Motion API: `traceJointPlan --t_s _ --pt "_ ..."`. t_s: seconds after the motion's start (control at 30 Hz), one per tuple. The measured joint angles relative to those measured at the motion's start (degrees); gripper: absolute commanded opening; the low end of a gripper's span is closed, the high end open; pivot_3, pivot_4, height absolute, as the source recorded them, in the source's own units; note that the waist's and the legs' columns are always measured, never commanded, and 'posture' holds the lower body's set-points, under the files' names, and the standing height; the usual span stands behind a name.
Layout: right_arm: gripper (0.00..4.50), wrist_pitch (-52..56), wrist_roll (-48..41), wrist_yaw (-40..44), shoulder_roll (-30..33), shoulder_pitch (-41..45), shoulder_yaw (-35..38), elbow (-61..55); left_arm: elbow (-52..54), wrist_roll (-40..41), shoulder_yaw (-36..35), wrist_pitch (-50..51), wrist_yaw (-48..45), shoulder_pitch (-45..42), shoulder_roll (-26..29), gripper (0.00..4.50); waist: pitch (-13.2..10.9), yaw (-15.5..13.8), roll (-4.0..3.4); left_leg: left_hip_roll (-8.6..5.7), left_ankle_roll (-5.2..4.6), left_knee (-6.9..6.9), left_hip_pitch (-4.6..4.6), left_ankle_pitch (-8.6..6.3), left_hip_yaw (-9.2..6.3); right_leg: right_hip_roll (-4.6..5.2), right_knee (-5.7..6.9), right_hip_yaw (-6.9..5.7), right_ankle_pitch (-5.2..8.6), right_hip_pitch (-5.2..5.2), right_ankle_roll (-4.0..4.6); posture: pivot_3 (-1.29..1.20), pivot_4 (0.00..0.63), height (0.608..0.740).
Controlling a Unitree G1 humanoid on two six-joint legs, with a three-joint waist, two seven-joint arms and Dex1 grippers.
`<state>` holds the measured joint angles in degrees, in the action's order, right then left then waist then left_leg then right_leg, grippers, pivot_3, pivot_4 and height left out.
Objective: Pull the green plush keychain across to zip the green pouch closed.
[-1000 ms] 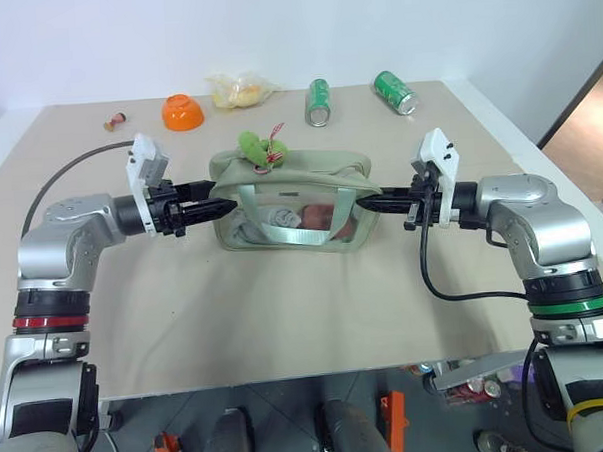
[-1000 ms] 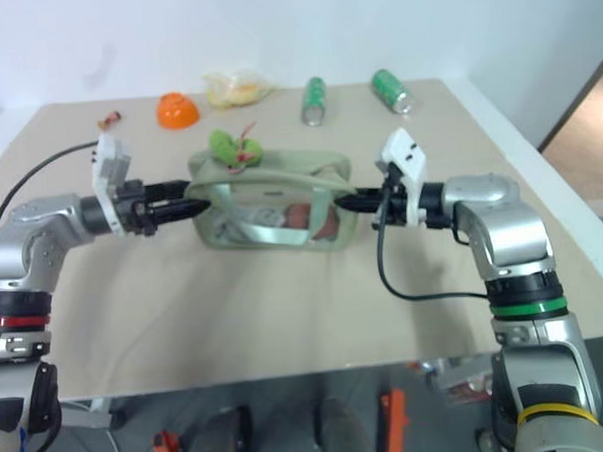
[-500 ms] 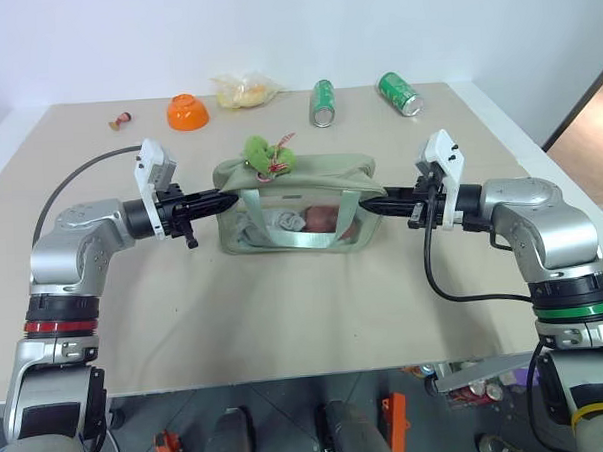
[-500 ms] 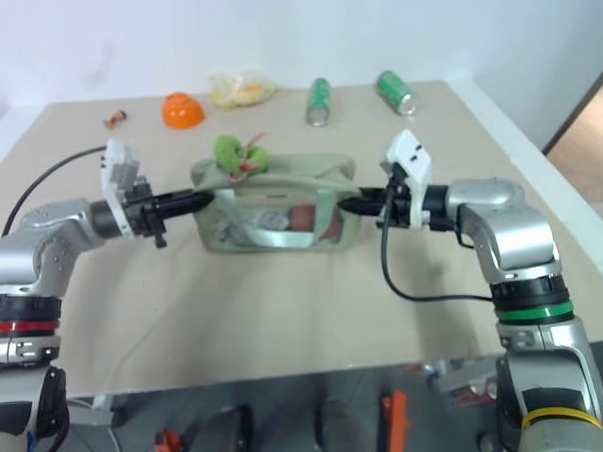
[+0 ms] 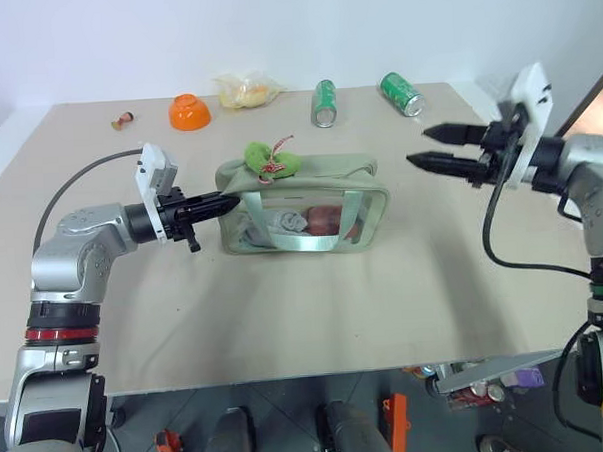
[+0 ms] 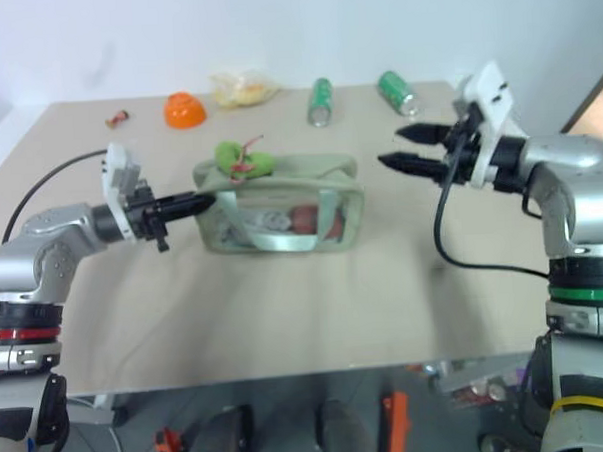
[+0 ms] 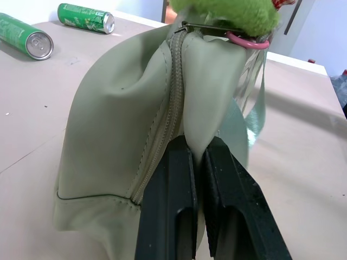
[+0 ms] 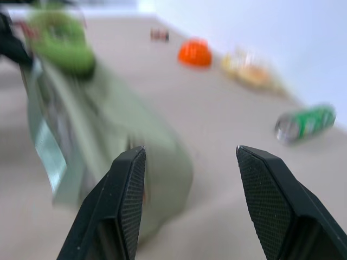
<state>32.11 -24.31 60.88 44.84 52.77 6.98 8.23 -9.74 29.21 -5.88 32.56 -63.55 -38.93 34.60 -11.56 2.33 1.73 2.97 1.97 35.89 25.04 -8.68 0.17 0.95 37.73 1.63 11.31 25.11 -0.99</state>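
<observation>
Left wrist view: left tool (image 7: 196, 157) pinching green pouch (image 7: 124, 124) fabric.

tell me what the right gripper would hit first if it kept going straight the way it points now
Probably the green plush keychain on top of the green pouch. The open right gripper points level toward the robot's left, above the table and apart from the pouch. Depth is unclear, so it might pass just over the pouch.

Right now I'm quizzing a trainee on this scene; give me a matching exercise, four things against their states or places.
Things:
1. left hand
2. right hand
3. green plush keychain
4. orange bowl

States:
A. upside down at the table's far side
B. open, in the air
C. shut on the green pouch's end
D. lying on top of the pouch

Pairs: 1-C, 2-B, 3-D, 4-A
</observation>
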Motion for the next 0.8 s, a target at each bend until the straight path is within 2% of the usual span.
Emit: traceJointPlan --t_s 0.1,0.2,0.47,0.8 --pt "2.72 2.37 -1.48 -1.67 -5.86 2.98 -2.73 -3.63 0.23 0.05 -0.06 0.01 0.48 -0.07 -0.12 0.00 0.01 0.20 0.00 0.00 -0.04 -0.01 -0.01 0.03 -0.07 -0.03 0.00 -0.02 -0.13 -0.03 -0.15 0.00 0.150 0.740" --pt "2.72 3.71 -1.27 -1.83 -11.65 3.14 -10.17 -7.08 0.72 0.26 0.52 -0.07 0.58 -0.03 -0.53 0.00 0.01 -0.31 0.00 -0.02 -0.05 0.00 0.10 0.03 -0.09 0.00 0.00 -0.05 -0.13 0.00 -0.18 0.00 0.150 0.740" --pt "2.72 2.64 -0.56 -1.21 -14.79 6.91 -13.49 -6.43 1.21 0.60 0.74 -0.12 0.94 0.02 -1.11 0.00 0.01 -0.86 -0.01 -0.07 -0.04 -0.03 0.14 0.03 -0.07 0.07 -0.07 -0.07 -0.10 0.01 -0.23 0.00 0.150 0.740" --pt "2.72 -2.90 5.65 1.40 -18.30 8.50 -19.13 3.10 2.39 1.08 0.67 -0.08 2.01 0.78 -1.12 0.00 0.01 -0.97 -0.01 -0.04 -0.04 -0.06 0.13 0.03 -0.08 0.04 -0.07 -0.09 -0.09 0.02 -0.19 0.00 0.150 0.740"
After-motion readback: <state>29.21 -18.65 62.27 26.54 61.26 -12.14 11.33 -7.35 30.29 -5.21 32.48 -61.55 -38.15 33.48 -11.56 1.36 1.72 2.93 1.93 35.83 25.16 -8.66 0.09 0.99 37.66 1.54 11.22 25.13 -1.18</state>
